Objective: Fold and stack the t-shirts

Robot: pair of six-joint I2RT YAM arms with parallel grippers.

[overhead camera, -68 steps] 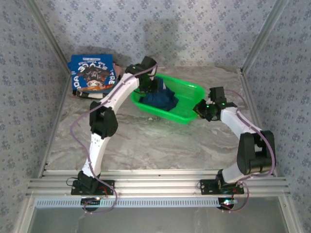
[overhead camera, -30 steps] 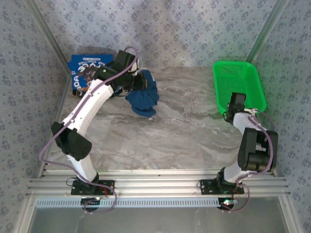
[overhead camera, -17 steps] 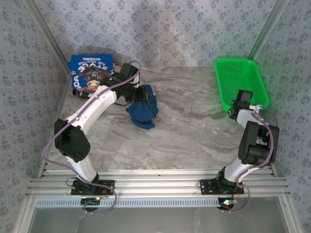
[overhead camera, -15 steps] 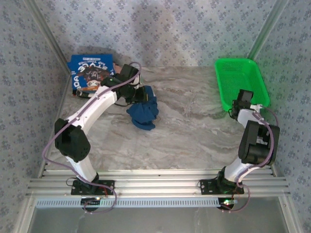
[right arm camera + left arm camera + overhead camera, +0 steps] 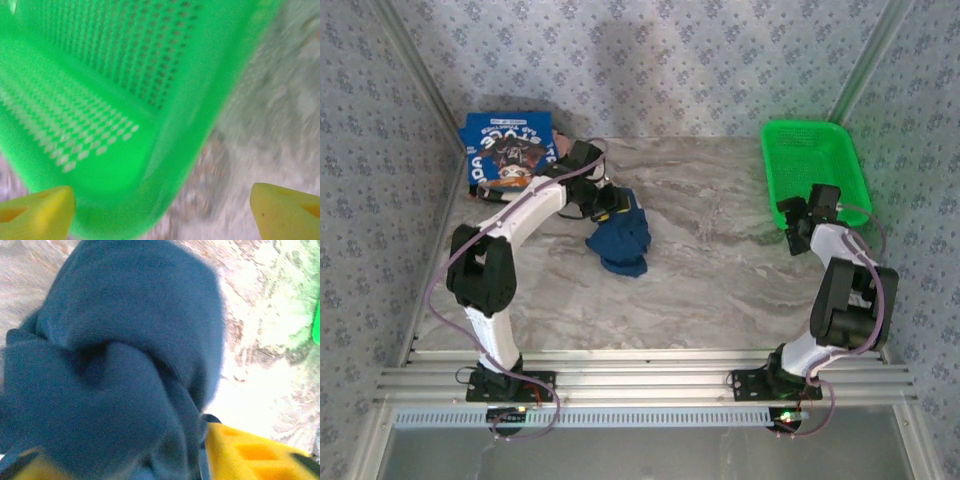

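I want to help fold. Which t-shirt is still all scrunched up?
The dark navy t-shirt, bunched in a lump mid-table under the left gripper. The brighter blue t-shirt with lettering lies flat and folded in the far left corner.

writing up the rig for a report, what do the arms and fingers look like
Both arms have white links, black joints and thin purplish cables looping alongside, on black bases. The fingers are yellow blocks with recessed pockets.
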